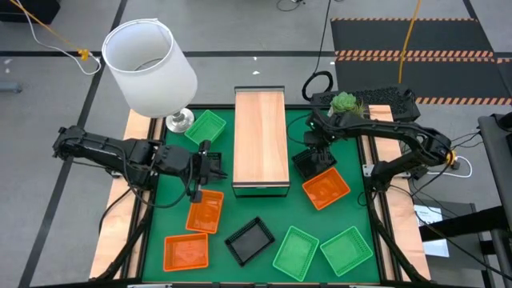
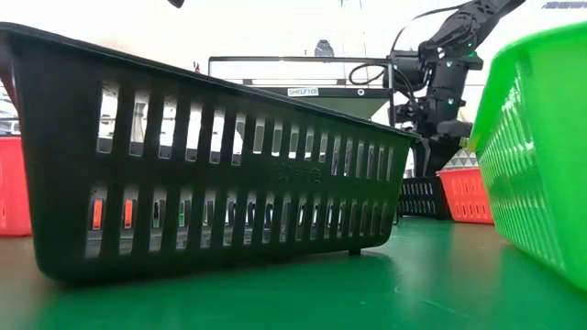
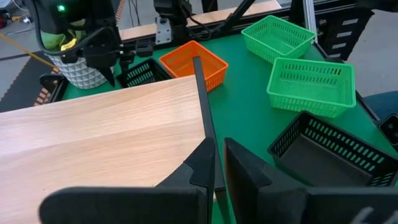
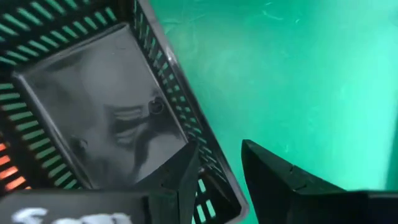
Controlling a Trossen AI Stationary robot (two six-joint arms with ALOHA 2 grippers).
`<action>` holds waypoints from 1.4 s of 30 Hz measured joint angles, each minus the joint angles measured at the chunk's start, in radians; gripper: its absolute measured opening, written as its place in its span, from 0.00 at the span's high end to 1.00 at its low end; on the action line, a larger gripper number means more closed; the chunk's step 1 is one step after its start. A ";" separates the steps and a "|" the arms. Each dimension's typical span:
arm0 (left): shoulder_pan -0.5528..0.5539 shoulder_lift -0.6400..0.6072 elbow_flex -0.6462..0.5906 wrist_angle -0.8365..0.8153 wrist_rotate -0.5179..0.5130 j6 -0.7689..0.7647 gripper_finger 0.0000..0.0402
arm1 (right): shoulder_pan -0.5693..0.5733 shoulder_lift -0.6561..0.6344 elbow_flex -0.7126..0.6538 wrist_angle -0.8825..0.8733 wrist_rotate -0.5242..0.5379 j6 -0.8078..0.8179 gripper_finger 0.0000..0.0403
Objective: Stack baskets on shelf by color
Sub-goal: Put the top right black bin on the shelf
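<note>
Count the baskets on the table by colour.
Orange baskets: 3
Green baskets: 3
Black baskets: 3
Total: 9

The shelf (image 1: 260, 140) top at frame centre lies bare, open from above. The green mat on both sides of it is crowded: the left gripper (image 1: 216, 170) near its lower-left corner, a black basket (image 1: 312, 160) and orange basket (image 1: 326, 189) just right. A white lamp (image 1: 150, 66) looms upper left.
</note>
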 joint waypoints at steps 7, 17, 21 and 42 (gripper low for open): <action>0.000 0.000 0.000 0.001 0.000 0.000 0.91 | 0.000 0.000 -0.024 0.026 0.002 -0.040 0.73; 0.000 0.000 0.000 0.019 0.000 0.000 0.91 | -0.001 0.038 -0.024 0.038 0.003 -0.058 0.94; 0.000 0.000 0.000 0.019 0.000 -0.001 0.91 | -0.001 0.082 -0.020 0.063 0.005 -0.049 0.96; -0.003 0.000 -0.001 0.022 0.000 0.010 0.91 | 0.000 0.028 -0.025 0.059 0.008 0.055 0.73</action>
